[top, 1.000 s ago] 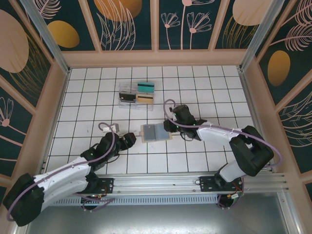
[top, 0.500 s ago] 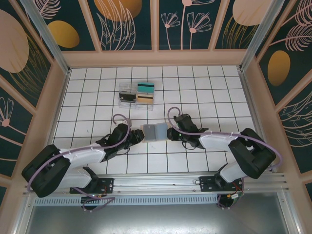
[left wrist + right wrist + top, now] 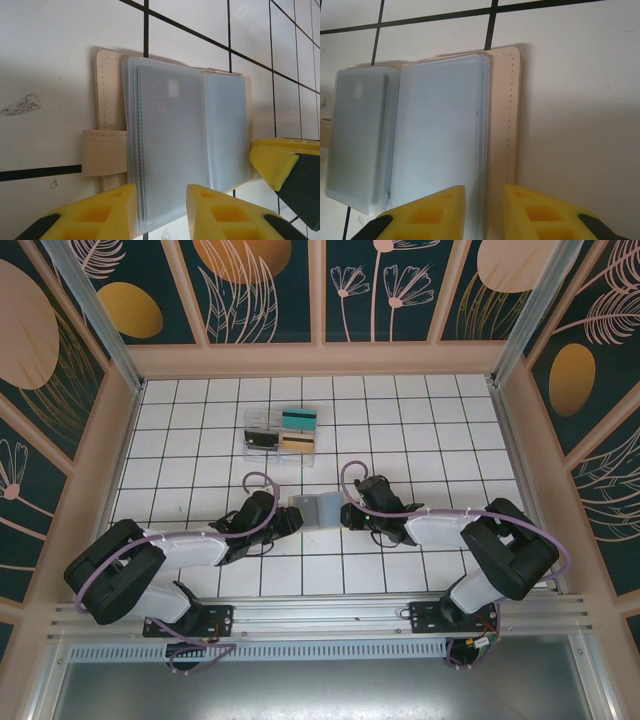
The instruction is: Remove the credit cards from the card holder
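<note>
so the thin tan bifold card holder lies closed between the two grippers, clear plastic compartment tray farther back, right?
No, not closed: the thin tan bifold card holder lies open, grey-blue inside up, clear in the left wrist view. It does sit between the left gripper and right gripper, with the clear plastic compartment tray farther back.

Tan card holder [image 3: 175, 150] open flat; card [image 3: 165, 107] maybe inside.

The white tiled table [image 3: 420, 420] bears the open card holder [image 3: 318, 510] and a clear tray [image 3: 282, 433].
</note>
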Available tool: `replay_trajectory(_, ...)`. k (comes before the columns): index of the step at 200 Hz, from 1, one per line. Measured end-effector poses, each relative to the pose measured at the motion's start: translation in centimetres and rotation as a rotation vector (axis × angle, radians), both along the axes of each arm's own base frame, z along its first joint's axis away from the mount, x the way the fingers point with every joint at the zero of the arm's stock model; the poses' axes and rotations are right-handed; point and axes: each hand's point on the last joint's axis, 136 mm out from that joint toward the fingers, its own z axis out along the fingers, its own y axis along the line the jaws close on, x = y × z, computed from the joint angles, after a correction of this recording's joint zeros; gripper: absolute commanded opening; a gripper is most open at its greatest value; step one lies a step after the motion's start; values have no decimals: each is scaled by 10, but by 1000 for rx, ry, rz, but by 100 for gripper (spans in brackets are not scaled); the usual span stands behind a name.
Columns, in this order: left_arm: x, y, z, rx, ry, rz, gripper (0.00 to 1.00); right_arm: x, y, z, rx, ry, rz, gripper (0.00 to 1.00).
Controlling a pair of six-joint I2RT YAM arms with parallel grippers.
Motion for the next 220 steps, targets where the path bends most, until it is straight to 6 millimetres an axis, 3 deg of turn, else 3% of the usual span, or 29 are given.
replay_trajectory(57, 7, -7, 5, -12, -13, -6, 29, -2, 1, -1, 14, 0, 4, 26)
replay_trajectory(220, 6, -3, -10, 36, 21, 7, 24, -1, 5, -2, 24, -5, 10, 27)
